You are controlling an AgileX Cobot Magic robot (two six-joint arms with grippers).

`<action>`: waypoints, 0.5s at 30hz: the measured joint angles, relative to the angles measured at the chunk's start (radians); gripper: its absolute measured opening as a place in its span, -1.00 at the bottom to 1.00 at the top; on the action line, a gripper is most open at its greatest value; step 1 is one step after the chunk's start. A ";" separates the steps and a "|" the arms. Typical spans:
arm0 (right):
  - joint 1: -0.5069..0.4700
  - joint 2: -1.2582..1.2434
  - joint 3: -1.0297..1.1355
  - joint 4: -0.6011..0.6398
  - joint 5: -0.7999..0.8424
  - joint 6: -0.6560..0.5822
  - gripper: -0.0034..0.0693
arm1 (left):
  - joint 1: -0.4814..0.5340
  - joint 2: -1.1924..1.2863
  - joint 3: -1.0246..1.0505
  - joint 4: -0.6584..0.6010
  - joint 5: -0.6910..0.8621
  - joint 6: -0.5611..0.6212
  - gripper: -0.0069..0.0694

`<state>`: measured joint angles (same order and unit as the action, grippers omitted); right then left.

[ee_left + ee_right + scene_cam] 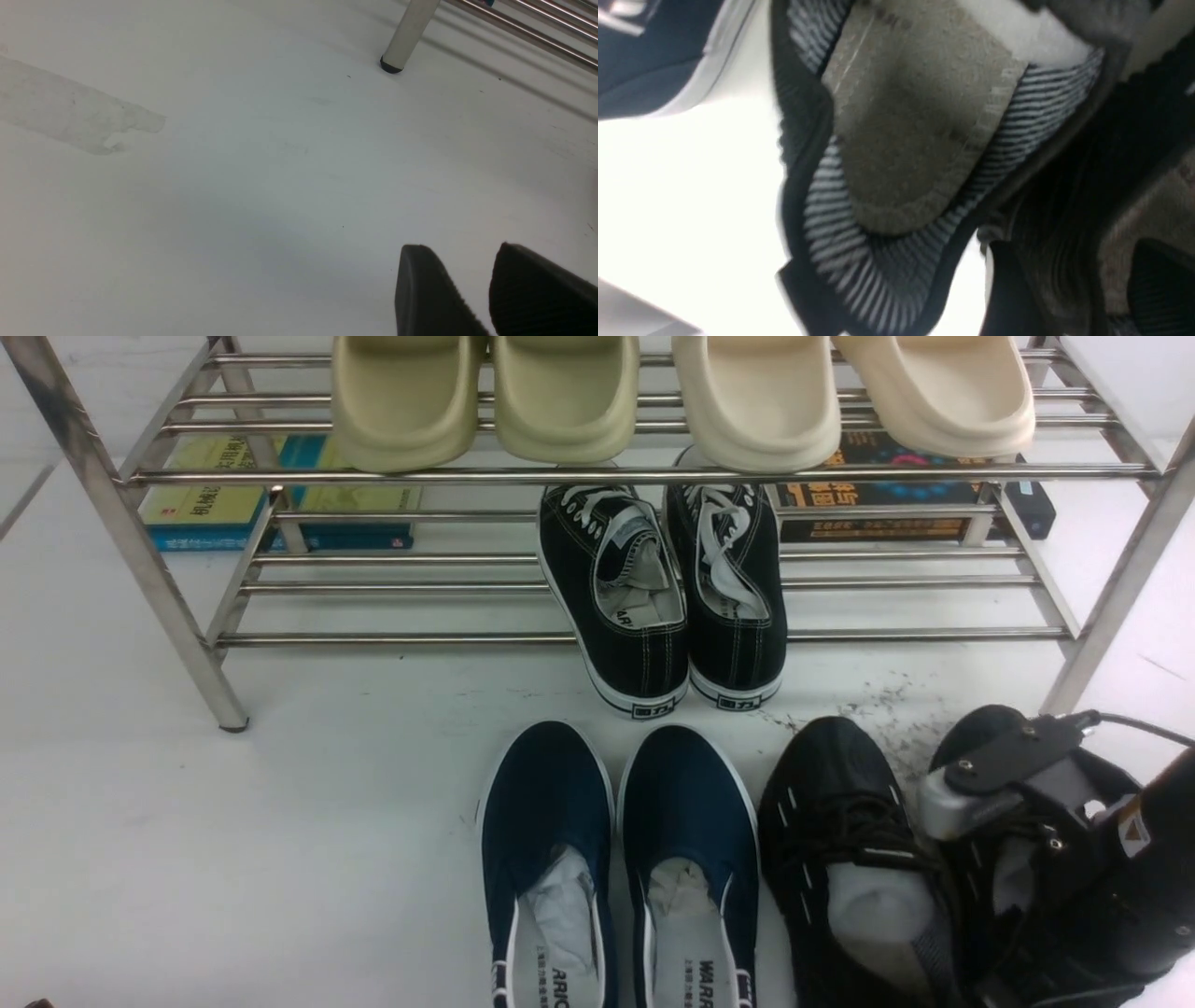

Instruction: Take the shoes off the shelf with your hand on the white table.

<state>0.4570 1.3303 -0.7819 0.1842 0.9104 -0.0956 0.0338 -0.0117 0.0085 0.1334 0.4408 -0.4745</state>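
1. The black knit sneakers (pixel 854 859) are on the white table (pixel 308 821), in front of the shelf (pixel 653 476), towards its right end, with pale stuffing inside them.
2. The right gripper (pixel 1069 261) is in front of the shelf at that same end, down at the sneakers. Its fingers are apart, with dark shoe material between them (blurred up close, so I cannot tell how firmly they touch it).
3. The left gripper (pixel 460 247) is over the table, out in front of the shelf's left end. Its fingertips are apart, with only tabletop showing between them.
4. Navy slip-ons (pixel 551 803) stand in front of the middle of the shelf, just left of the knit pair.
5. Black canvas sneakers (pixel 635 644) sit on the shelf's lower tier, near the middle, heels jutting past its front rod.
6. On the shelf's upper tier are olive clogs (pixel 565 420), with cream clogs (pixel 761 420) to their right.
7. Books (pixel 205 495) show through the shelf's rods at the left, and a dark box (pixel 878 504) at the right.
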 joint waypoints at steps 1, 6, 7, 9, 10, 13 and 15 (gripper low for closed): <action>0.000 -0.018 -0.012 0.000 0.013 0.000 0.11 | 0.000 0.000 0.000 0.000 0.000 0.000 -0.19; 0.000 -0.144 -0.074 0.002 0.099 0.000 0.13 | 0.000 0.000 0.000 0.000 0.000 0.000 -0.19; 0.000 -0.174 -0.084 0.002 0.118 0.000 0.13 | 0.000 0.000 0.000 0.000 0.000 0.000 -0.19; 0.000 -0.238 -0.101 0.002 0.145 0.000 0.13 | 0.000 0.000 0.000 0.000 0.000 0.000 -0.19; 0.000 -0.265 -0.106 0.002 0.153 0.000 0.13 | 0.000 0.000 0.000 0.000 0.000 0.000 -0.19; 0.000 -0.373 -0.115 0.002 0.189 0.000 0.13 | 0.000 0.000 0.000 0.000 0.000 0.000 -0.19; 0.000 -0.450 -0.116 0.001 0.218 0.000 0.13 | 0.000 0.000 0.000 0.000 0.000 0.000 -0.19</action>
<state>0.4570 0.8802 -0.8977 0.1853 1.1281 -0.0956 0.0338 -0.0117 0.0085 0.1334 0.4408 -0.4745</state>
